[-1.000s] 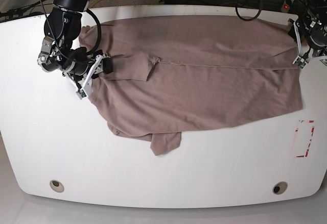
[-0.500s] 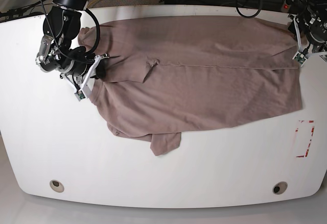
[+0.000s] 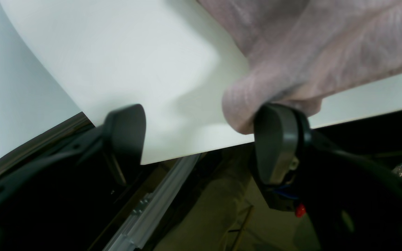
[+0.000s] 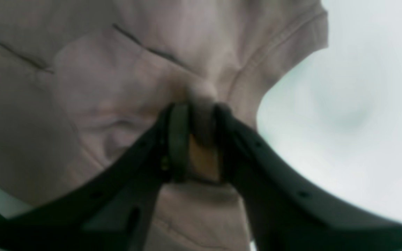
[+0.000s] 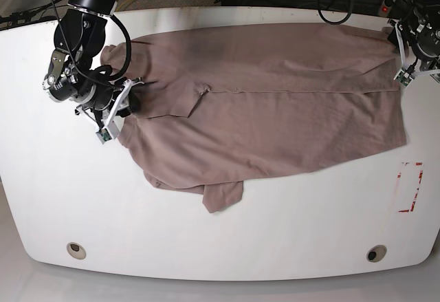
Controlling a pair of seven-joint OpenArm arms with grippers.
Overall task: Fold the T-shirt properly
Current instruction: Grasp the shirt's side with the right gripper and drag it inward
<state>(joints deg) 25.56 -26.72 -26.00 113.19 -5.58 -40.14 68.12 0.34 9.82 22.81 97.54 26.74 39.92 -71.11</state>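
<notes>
The mauve-brown T-shirt (image 5: 275, 109) lies spread wide across the white table (image 5: 227, 233), with one sleeve sticking out at its near edge. At the shirt's left end, my right gripper (image 5: 122, 106) is shut on a bunched fold of cloth. The right wrist view shows that fold of T-shirt (image 4: 99, 87) squeezed inside the right gripper (image 4: 199, 118). At the far right corner of the table my left gripper (image 5: 402, 73) stands open. In the left wrist view the T-shirt (image 3: 326, 45) has a rolled edge resting on one finger of the wide-apart left gripper (image 3: 201, 122).
A red-marked rectangle (image 5: 410, 186) sits on the table near the right edge. Two round holes (image 5: 76, 250) (image 5: 376, 252) lie near the front edge. Cables and dark equipment run behind the table's far edge (image 5: 227, 12).
My right gripper has closed on the cloth and drawn it left, dragging the shirt's left end with it. The left gripper has barely moved and stays open.
</notes>
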